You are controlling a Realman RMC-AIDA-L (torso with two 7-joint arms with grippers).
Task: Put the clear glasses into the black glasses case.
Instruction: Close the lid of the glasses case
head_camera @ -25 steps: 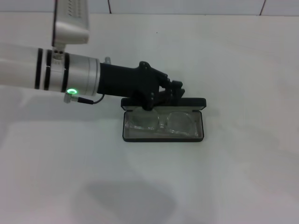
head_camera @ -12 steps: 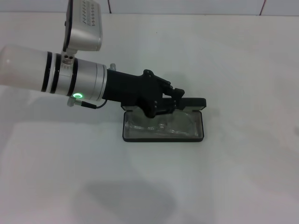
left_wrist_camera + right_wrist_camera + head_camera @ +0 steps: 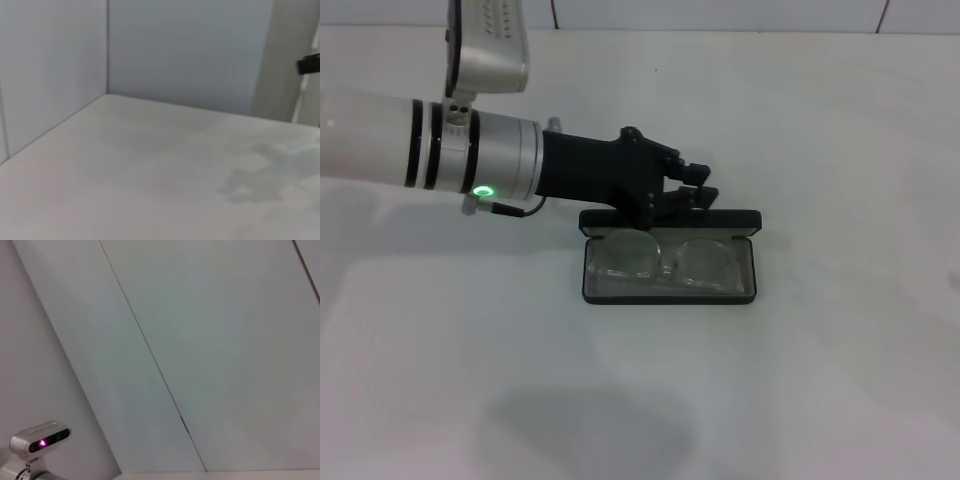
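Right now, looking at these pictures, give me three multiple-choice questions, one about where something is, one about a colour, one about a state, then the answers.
1. Where do the clear glasses lie?
A. inside the case
B. on the table beside it
C. in the claw

2. What colour is the light on the left arm?
A. red
B. green
C. blue

3. How is the black glasses case?
A. shut
B. open
C. upside down

Answers: 1 A, the lenses rest on the grey lining. 2 B, a green light glows near the wrist. 3 B, the lid stands up behind the tray, under the left claw.
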